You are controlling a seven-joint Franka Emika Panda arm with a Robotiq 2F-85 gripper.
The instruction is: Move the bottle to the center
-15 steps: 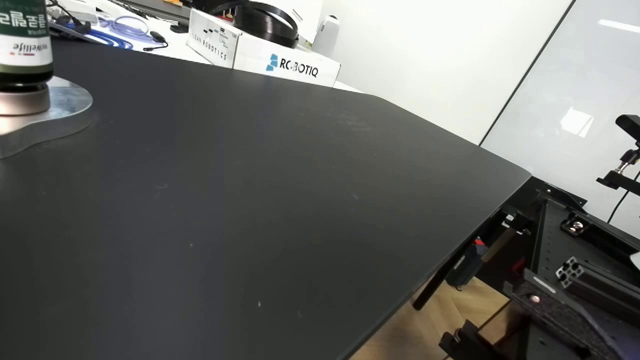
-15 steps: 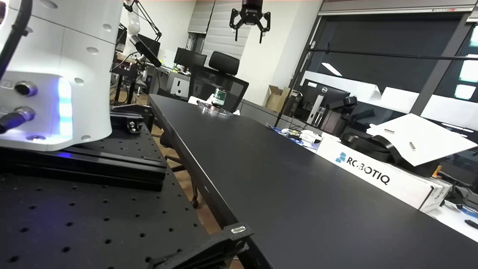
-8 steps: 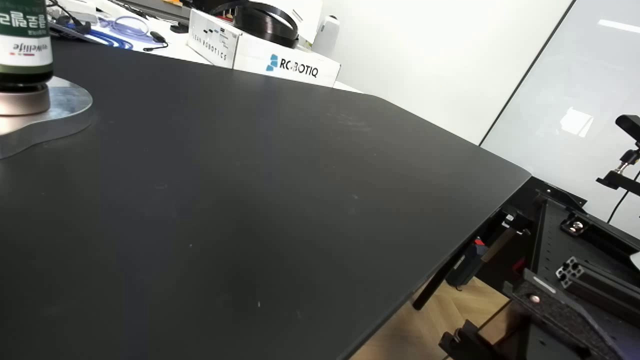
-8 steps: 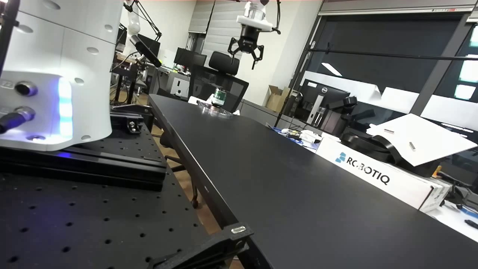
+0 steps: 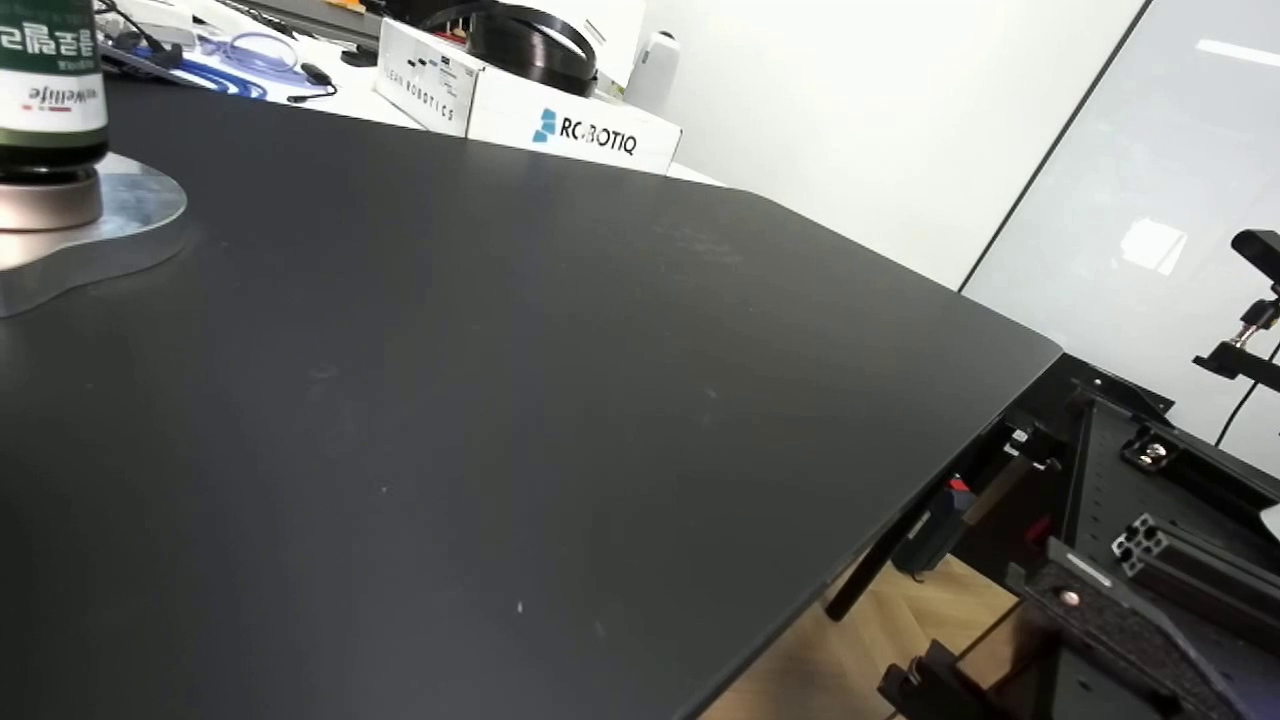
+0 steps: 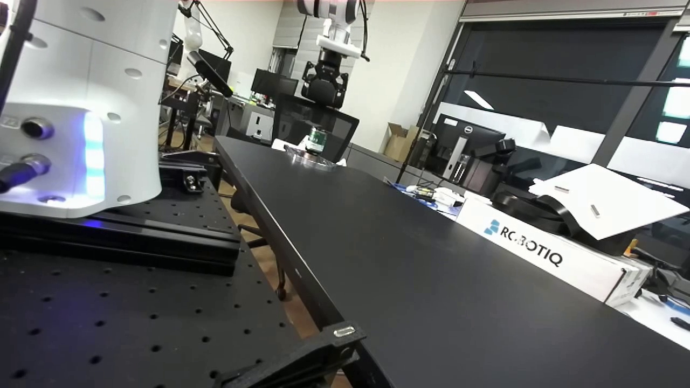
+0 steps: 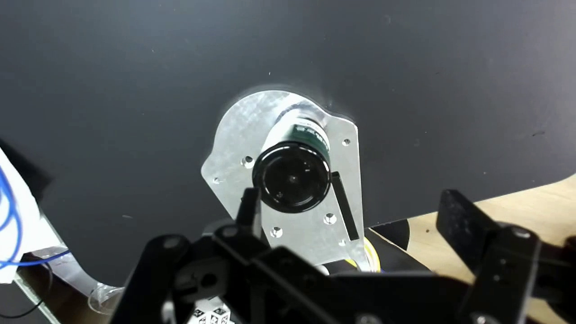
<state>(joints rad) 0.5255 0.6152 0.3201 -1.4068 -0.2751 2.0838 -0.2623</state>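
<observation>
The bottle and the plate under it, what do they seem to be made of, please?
The bottle looks glossy and dark, glass or hard plastic; its crisp highlights fit either. The plate seems bare metal, smooth and lightly reflective, judging by its silvery sheen.

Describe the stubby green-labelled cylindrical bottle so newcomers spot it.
In an exterior view, find the large matte black tabletop. At its far end, a flat silver metal plate bears the bottle, pale cap down. Unlike the plate, it shows upside-down white lettering on green.
</observation>
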